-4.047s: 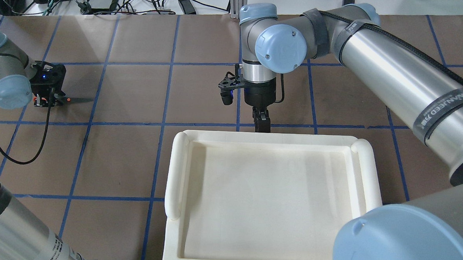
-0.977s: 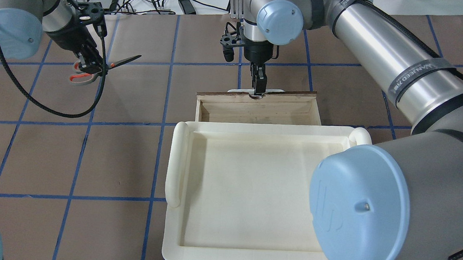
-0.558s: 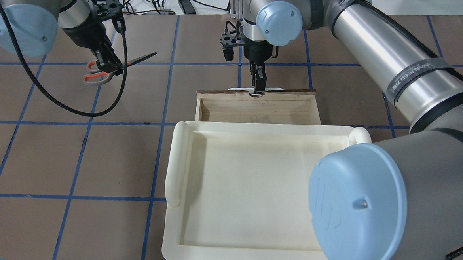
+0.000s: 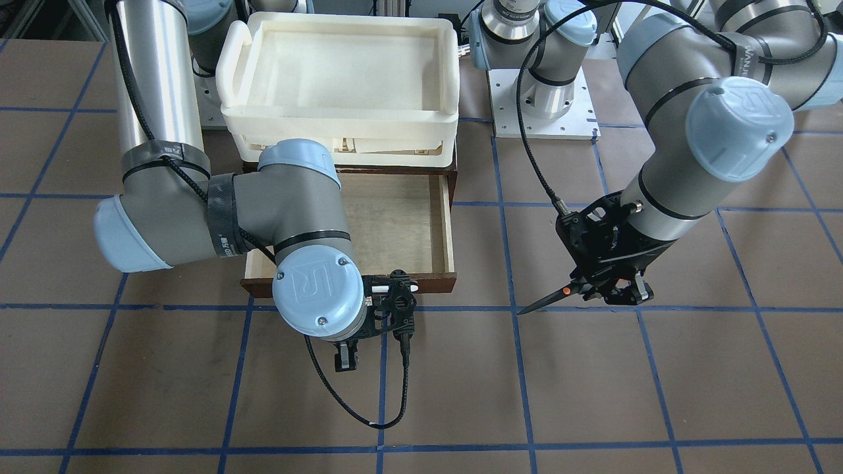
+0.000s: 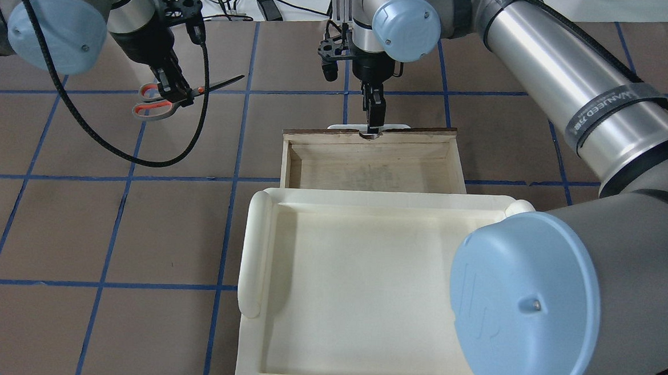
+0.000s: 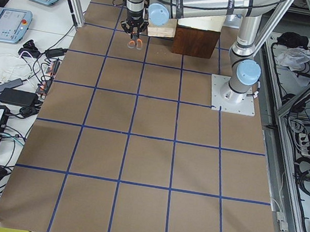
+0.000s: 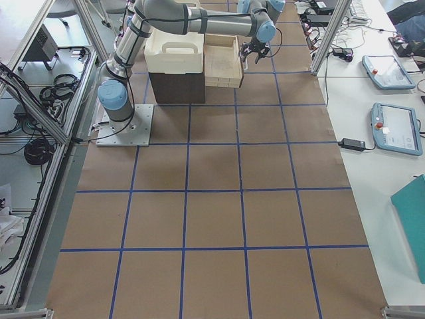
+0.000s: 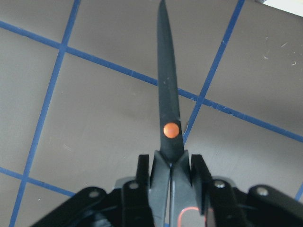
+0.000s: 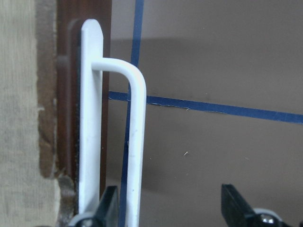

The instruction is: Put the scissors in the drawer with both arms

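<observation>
So the scissors [image 8: 167,94] are up off the table [image 5: 52,224], pinched in the left claw [image 5: 178,92] right behind the orange pivot, where the blades run into the handles. Blades are shut and point off toward the drawer [image 5: 372,169]. In the overhead view they're to the left of it and well apart from it. The drawer is pulled out, sticking out past the far edge of the cream tray [image 5: 253,252]. The right claw [image 5: 373,124] is at the white bar handle [image 9: 135,142] with its jaws spread, bar between them, not squeezing it.

Handling-wise I'd guess light, hinged at the pivot, slick metal blades and plastic handles, with a sharp tip. That spot by the pivot is the sensible hold, near the balance point, though a two-finger pinch could let them swivel.

Writing: nothing readable on the scissors. The strap [image 5: 607,107] on the right arm [image 5: 546,67] reads something like "WANUEED" plus characters I can't make out. The joint cap [image 4: 316,283] has an embossed UR logo.
</observation>
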Available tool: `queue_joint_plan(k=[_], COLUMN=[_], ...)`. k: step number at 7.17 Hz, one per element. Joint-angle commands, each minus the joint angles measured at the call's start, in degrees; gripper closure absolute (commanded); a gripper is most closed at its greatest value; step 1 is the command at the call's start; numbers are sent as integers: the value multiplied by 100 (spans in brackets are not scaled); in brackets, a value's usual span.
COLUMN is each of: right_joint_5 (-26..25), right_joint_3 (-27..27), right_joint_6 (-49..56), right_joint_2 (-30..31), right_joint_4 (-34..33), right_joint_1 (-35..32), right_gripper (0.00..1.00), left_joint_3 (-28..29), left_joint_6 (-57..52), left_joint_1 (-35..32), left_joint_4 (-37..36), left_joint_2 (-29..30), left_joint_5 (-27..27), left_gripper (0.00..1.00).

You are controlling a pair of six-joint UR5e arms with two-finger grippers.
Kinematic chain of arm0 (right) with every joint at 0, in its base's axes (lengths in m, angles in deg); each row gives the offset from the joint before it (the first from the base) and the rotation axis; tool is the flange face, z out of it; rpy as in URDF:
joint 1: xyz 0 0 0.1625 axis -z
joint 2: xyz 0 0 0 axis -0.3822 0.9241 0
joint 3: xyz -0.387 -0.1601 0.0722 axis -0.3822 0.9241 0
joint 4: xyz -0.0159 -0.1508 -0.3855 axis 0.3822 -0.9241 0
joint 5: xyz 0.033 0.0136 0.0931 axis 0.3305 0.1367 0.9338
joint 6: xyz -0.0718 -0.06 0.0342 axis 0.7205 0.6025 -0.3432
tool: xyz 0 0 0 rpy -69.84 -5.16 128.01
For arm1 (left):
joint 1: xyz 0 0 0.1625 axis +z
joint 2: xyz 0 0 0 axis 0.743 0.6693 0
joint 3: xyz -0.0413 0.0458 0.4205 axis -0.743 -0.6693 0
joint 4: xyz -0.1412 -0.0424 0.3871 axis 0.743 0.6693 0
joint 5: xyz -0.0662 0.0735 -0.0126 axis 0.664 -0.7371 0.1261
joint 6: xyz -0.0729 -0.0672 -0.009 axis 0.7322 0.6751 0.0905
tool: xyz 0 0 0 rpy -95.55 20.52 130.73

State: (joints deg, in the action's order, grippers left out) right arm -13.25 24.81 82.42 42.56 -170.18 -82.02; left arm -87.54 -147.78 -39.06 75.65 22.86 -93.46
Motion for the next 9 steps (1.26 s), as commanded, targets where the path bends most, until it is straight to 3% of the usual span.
queue_joint_plan(k=[1,3,5,7,9], right_joint_5=[-46,-11,33,51,7], right_joint_3=[1,-139,-925,-1849,-1967], right_joint_6=[-29,-168,-901,-3015,-5422], right_joint_2=[503,1179,2083,3077,3431], right_joint_4=[34,122,131,113,148], right_joint_1=[208,629,1103,1395,1396], right_gripper=[0,0,0,0,0], left_joint_3=[77,85,95,103,112], left_joint_6=[274,642,1402,1382,1329], left_joint_1=[-243,-775,-1644,-2350,-2483], left_joint_4=[40,180,207,129,76], left_joint_2=[-2,-19,33,112,130], left_joint_5=[-64,-55,-28,15,471], left_gripper=[100,100,100,100,100])
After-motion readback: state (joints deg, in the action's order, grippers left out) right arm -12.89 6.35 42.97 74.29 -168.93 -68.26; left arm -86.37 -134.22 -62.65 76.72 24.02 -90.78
